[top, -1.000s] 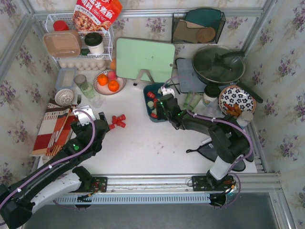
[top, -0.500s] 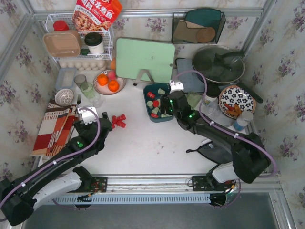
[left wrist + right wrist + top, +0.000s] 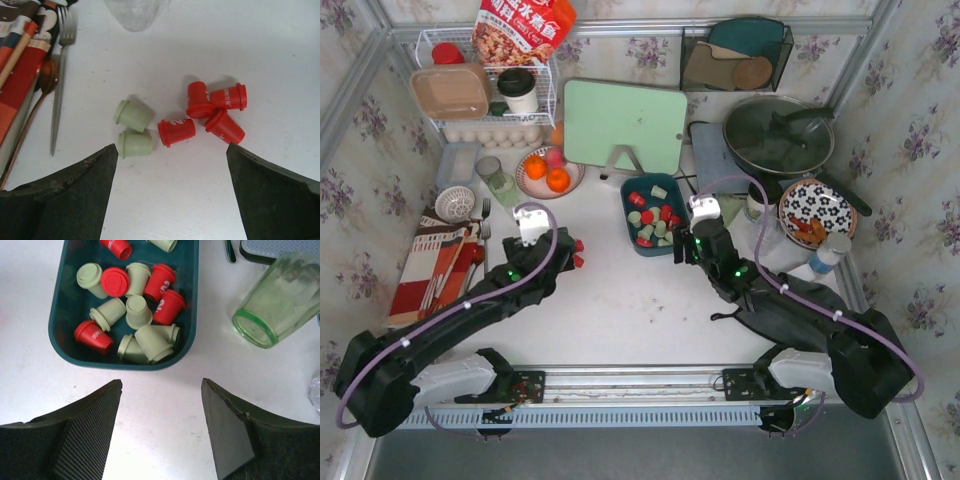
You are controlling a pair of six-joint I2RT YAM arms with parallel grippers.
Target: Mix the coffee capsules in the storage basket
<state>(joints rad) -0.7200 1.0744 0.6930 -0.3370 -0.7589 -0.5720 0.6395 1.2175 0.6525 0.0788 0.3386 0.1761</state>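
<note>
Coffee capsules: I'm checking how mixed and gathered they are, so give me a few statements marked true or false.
1. The dark teal rectangular plastic basket holds both red and pale green tapered coffee capsules. True.
2. Every capsule is in that basket. False: six lie loose on the white table, four red and two green.
3. The left gripper grips a red capsule. False: it is open and empty.
4. A green glass cup lies on its side beside the basket. True.
5. The right gripper is open, holding nothing. True.
</note>
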